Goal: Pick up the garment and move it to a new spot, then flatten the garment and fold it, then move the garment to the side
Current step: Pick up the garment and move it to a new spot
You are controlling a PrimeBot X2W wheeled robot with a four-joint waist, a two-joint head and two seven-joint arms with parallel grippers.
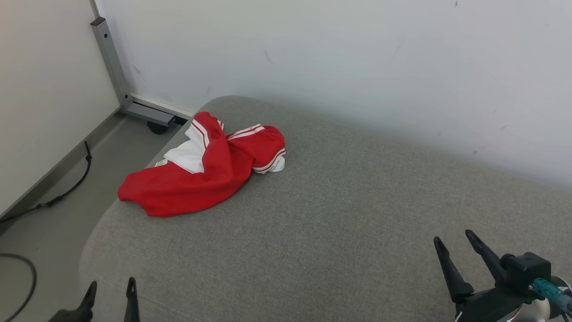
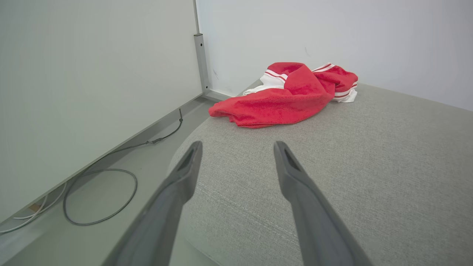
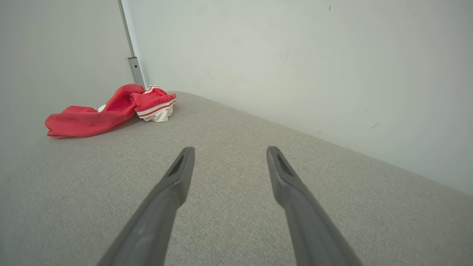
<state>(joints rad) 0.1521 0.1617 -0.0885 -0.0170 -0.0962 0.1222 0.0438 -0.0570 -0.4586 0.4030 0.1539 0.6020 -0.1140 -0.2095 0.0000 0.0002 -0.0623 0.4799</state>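
A crumpled red garment (image 1: 203,172) with white panels and red-white striped trim lies in a heap at the far left corner of the grey upholstered surface (image 1: 339,214). It is ahead of my left gripper (image 2: 236,146) in the left wrist view, garment (image 2: 284,98), and far to the upper left in the right wrist view, garment (image 3: 107,111). My left gripper (image 1: 111,286) is open at the near left edge, well short of the cloth. My right gripper (image 1: 453,237) is open at the near right, far from it; right gripper (image 3: 227,149) holds nothing.
A pale wall (image 1: 357,58) runs along the far side of the surface. Left of it the floor (image 1: 49,223) drops away, with a black cable (image 1: 67,188), a grey metal frame post (image 1: 111,62) on a caster, and a cable loop (image 2: 99,199).
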